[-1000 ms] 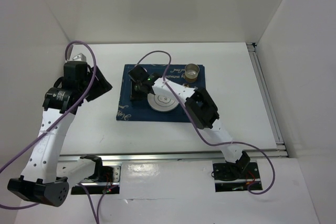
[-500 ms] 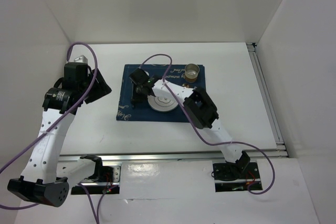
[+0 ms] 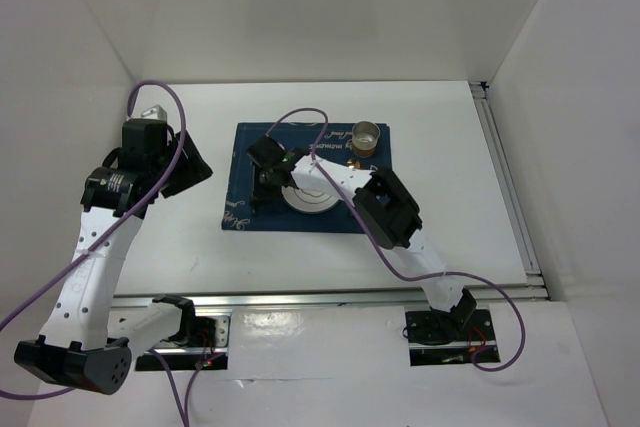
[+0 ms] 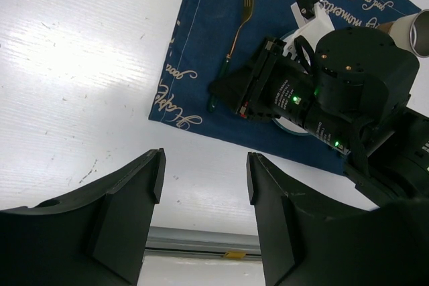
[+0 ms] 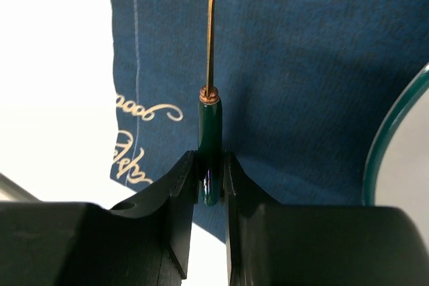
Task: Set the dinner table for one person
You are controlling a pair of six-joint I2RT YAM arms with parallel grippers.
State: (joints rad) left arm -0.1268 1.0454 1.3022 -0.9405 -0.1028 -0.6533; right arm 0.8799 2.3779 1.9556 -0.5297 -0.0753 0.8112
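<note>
Fork (image 5: pixel 209 125) handle sits clamped in the right gripper (image 5: pixel 210 169), over the placemat (image 5: pixel 301 65); left gripper (image 4: pixel 204 172) gapes wide.

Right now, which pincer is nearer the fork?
Right. The right pincer grips the fork by its green handle on the placemat; the left pincer hangs open over the table, left of the placemat.

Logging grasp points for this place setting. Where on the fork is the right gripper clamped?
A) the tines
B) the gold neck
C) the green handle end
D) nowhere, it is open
C: the right wrist view shows the right gripper pinching the fork at its green handle end, gold neck running out over the blue placemat.
</note>
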